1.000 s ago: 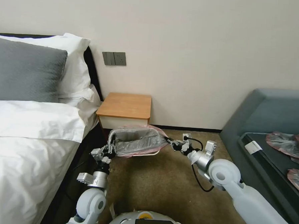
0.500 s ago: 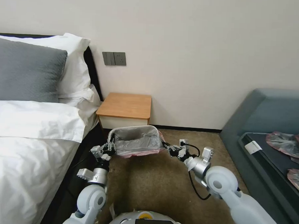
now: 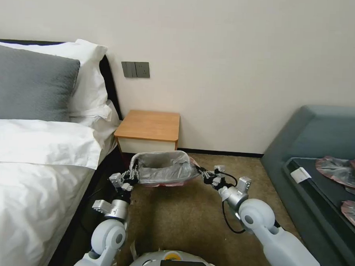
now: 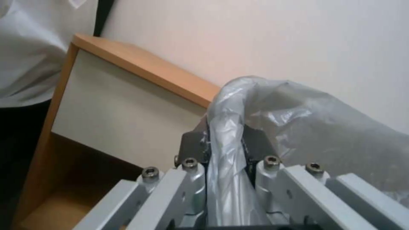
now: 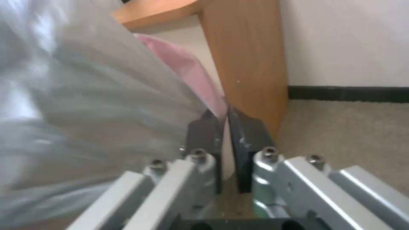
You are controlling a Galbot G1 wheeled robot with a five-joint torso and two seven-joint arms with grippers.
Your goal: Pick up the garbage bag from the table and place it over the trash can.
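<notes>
We see the garbage bag (image 3: 163, 168) stretched open between our two pincers, low in front of the counter (image 3: 149, 125) and just above the carpet (image 3: 188, 225). Its grey plastic forms an open pouch, and a pinkish-red rim shows along its lower edge and at its right corner. The left pincer (image 3: 132, 174) holds the left end of the bag; in the left wrist view its dark fingers (image 4: 194, 145) are closed tightly on a fold of grey plastic (image 4: 226, 179), with the white drawer front of the counter (image 4: 123, 111) just behind. The right pincer (image 3: 204, 175) holds the right end; in the right wrist view its fingers (image 5: 204, 134) are pressed narrow on the pink rim of the bag (image 5: 187, 67), beside the wooden side of the counter (image 5: 247, 64). The bag hangs between the two arms and does not touch the top of the counter. We cannot make out the trash can itself under the plastic. The bed (image 3: 37, 153) stands at our left and a grey sofa (image 3: 324, 132) at our right.
</notes>
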